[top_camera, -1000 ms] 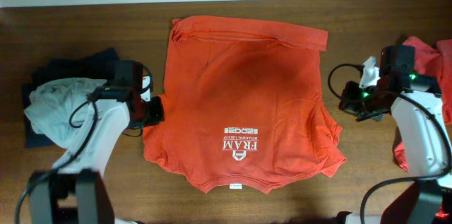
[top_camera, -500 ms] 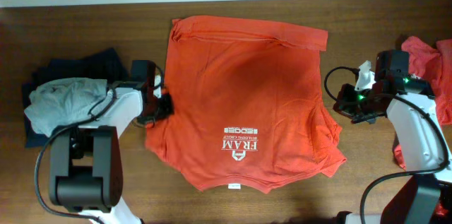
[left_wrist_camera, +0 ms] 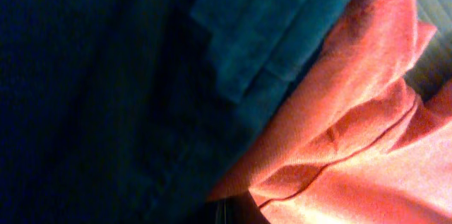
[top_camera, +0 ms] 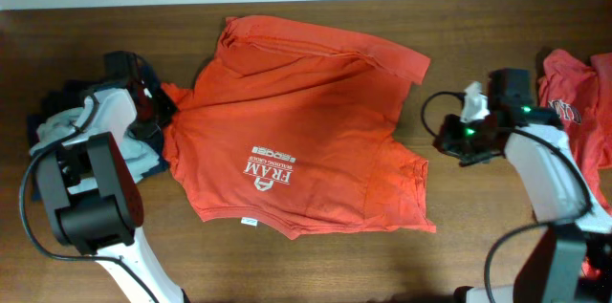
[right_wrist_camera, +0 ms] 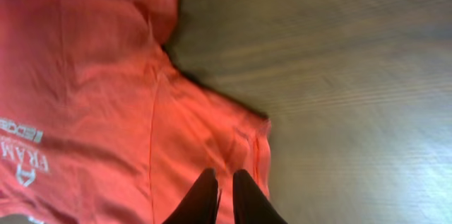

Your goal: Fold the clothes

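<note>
Orange T-shirt (top_camera: 306,140) lies spread on the bench (top_camera: 497,35), askew, with no fold made yet. Left gripper (top_camera: 161,110) is clenched on the T-shirt's left edge, beside the navy-grey pile (top_camera: 57,126). Right gripper (right_wrist_camera: 224,192) hovers at the T-shirt's right edge, jaws near-closed and empty; whether they are fully closed cannot be told. All folding remains.

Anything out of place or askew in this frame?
Yes: the orange T-shirt lies skewed and rumpled, with one corner pinched in the left gripper and overlapping the navy and grey pile.
</note>
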